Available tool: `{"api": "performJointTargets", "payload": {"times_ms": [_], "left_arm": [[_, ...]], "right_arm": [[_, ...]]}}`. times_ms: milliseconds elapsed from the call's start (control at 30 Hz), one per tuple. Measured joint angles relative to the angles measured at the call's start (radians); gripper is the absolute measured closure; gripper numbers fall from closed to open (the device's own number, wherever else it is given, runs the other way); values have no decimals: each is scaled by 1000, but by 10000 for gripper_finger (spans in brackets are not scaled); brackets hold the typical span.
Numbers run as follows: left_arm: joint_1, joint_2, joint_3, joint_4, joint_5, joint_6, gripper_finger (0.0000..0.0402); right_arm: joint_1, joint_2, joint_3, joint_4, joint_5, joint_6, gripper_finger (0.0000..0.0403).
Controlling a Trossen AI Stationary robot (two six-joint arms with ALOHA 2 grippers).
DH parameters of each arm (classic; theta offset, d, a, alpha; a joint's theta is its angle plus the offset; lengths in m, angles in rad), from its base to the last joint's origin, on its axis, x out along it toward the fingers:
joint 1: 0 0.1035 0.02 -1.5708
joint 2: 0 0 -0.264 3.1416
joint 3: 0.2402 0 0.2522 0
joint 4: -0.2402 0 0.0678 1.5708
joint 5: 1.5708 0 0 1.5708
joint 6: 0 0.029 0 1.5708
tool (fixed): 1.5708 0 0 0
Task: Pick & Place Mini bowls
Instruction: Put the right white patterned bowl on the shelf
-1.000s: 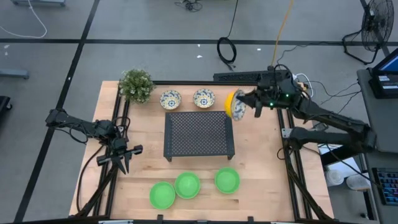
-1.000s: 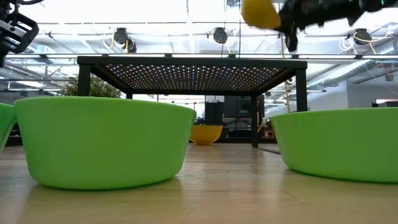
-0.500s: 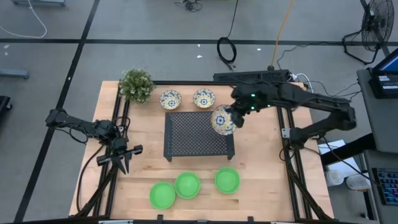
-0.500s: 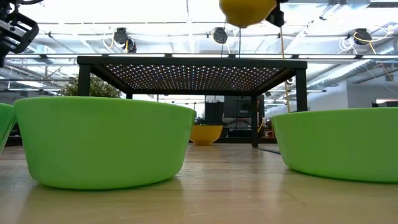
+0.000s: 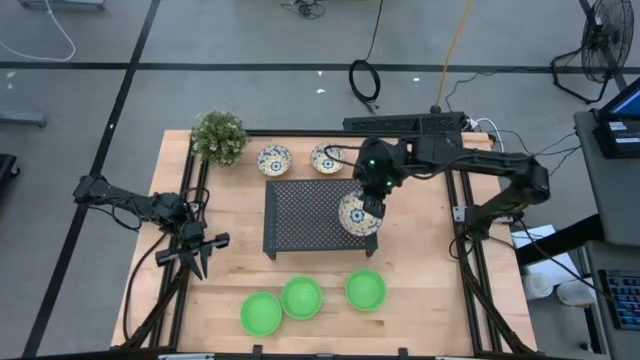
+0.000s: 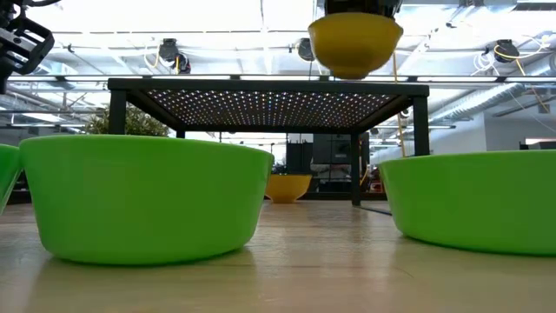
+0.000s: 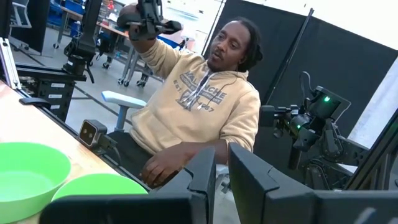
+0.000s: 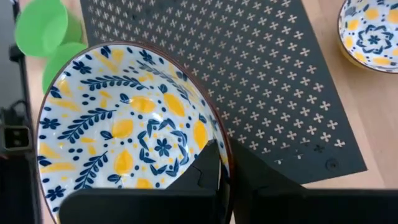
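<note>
patterned bowl above rack edge

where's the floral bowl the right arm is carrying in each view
high view: floral bowl over the black rack's right edge
low view: top centre, yellow underside above the rack
left wrist view: not in it
right wrist view: fills the left
shared landmark: the rack

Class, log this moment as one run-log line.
right gripper: shut on patterned bowl | above rack right side | left gripper: idle, table's left
</note>
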Motion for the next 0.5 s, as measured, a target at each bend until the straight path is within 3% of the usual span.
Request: {"api": "performJointTargets", "payload": {"times_ms": [267,500], "left_arm": [[0,0,0,0,0,0,355],[0,0,0,0,0,0,355]], "right_arm": [[-9,32,0,40,77,-17,392],[-14,31,-35,45,75,-40,398]]}}
